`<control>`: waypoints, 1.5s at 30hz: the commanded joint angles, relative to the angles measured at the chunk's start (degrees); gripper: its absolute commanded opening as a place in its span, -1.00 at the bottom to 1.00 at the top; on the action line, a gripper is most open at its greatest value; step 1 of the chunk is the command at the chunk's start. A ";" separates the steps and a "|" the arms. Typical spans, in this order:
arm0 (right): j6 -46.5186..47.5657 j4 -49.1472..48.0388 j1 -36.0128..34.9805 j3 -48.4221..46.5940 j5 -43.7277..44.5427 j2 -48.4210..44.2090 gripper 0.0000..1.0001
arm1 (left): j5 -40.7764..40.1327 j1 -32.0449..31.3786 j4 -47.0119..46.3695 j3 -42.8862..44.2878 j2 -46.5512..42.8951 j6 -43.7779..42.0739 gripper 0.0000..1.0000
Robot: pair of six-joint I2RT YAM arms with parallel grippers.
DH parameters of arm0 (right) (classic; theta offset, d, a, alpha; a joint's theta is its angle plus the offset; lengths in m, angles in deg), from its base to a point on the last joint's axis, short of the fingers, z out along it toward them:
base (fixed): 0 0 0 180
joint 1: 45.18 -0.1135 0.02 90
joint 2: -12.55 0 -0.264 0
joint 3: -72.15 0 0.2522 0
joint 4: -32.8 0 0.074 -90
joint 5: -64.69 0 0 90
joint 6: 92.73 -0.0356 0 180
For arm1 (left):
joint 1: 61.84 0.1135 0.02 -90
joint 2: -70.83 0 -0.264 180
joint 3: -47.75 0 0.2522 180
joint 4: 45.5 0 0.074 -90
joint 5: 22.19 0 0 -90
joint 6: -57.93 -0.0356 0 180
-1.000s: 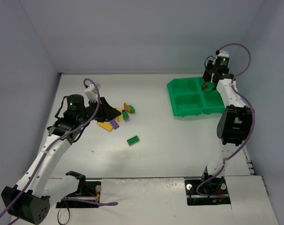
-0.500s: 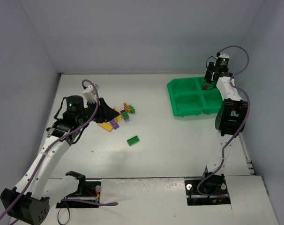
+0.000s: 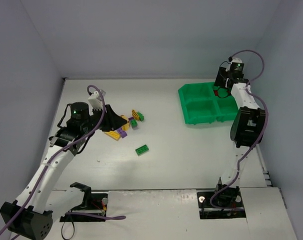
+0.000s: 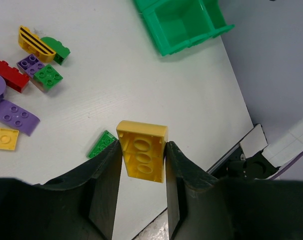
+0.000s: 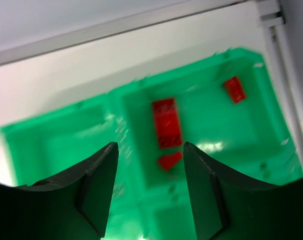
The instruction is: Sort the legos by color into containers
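My left gripper (image 4: 141, 156) is shut on a yellow brick (image 4: 141, 150), held underside up above the table; it also shows in the top view (image 3: 122, 120). A loose pile of legos (image 3: 124, 125) lies below it: red (image 4: 9, 72), purple (image 4: 14, 116), yellow (image 4: 2, 137) and green (image 4: 47, 76) bricks. A flat green brick (image 3: 142, 149) lies apart, nearer me. My right gripper (image 5: 150, 165) is open and empty over the far right compartment of the green tray (image 5: 66, 150), which holds three red bricks (image 5: 166, 122).
The tray (image 3: 187, 114) sits at the far right of the table, close to the right wall. The left arm's black stand (image 3: 84, 192) and the right arm's base (image 3: 221, 200) sit at the near edge.
My right gripper has moved a little farther over the tray's far right compartment. My left gripper has barely moved and keeps the yellow brick.
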 commanded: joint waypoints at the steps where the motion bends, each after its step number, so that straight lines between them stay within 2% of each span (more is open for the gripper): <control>1: 0.35 -2.74 -3.18 3.24 -5.89 -14.52 0.01 | 0.39 -0.06 -3.75 1.05 0.12 0.27 -1.00; 3: 1.14 -2.74 -5.12 7.97 -9.30 -20.22 0.01 | 0.66 -0.15 -5.24 0.53 0.56 1.06 -1.00; 6: 1.50 -3.17 -10.03 15.00 -19.92 -27.17 0.08 | 1.53 -0.15 -7.61 0.00 1.79 2.46 -0.98; 7: 0.02 -3.61 -11.18 16.95 -26.66 -28.68 0.10 | 1.89 -0.15 -8.23 -0.09 2.06 2.73 -0.96; 11: -4.03 -7.30 -15.84 24.34 -40.40 -33.96 0.21 | 2.77 -0.15 -11.04 0.26 3.55 4.05 -0.87; 16: -7.46 -10.20 -23.93 31.98 -44.21 -39.50 0.31 | 2.33 -0.15 -14.12 1.05 6.36 6.24 -0.86; 19: -8.52 -11.35 -29.02 33.84 -43.61 -41.70 0.36 | 0.58 -0.15 -15.35 1.93 7.95 8.88 -0.86; 25: -9.75 -13.02 -37.98 34.81 -36.93 -42.67 0.43 | -1.89 -0.24 -18.17 3.25 11.11 17.49 -0.86; 34: -7.91 -12.41 -46.60 29.28 -28.58 -37.14 0.43 | -4.35 -2.25 -15.88 6.06 13.93 24.35 -0.84; 37: -7.73 -12.23 -47.93 27.17 -25.60 -35.55 0.40 | -4.62 -2.78 -15.53 6.15 14.10 25.49 -0.84; 45: -5.62 -9.33 -49.95 22.78 -19.61 -31.77 0.09 | -5.05 -3.31 -15.27 6.68 14.28 26.90 -0.84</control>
